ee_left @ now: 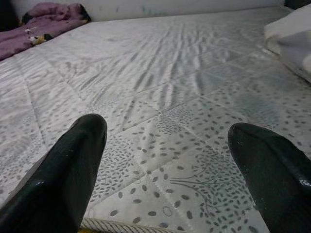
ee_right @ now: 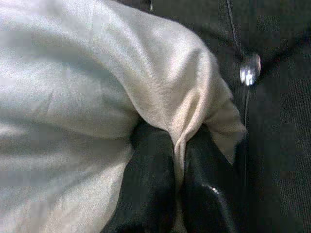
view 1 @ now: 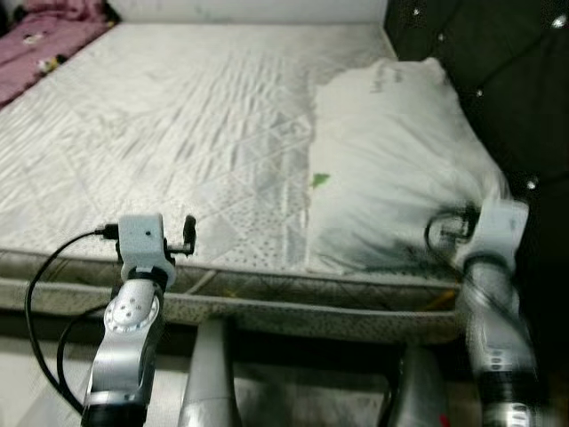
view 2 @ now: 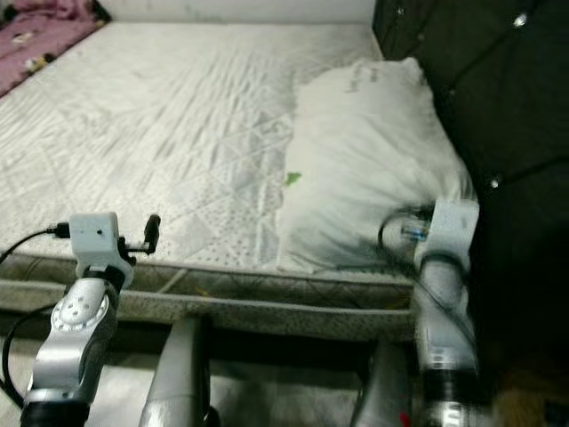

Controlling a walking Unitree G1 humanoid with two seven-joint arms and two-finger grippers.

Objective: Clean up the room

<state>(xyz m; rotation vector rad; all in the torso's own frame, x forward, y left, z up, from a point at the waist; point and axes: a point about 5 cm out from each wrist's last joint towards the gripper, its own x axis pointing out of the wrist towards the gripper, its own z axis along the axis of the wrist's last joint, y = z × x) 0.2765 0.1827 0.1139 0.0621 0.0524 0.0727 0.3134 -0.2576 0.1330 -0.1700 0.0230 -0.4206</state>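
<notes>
From the head, the left gripper [view 1: 188, 233] was raised at the mattress [view 1: 178, 133] edge; the right arm reached into the white pillow [view 1: 391, 160] lying by the dark headboard [view 1: 498, 71]. Left wrist: fingers [ee_left: 73, 165] spread wide above the quilting. Right wrist: the right gripper [ee_right: 177, 160] pinched a pillow corner.
</notes>
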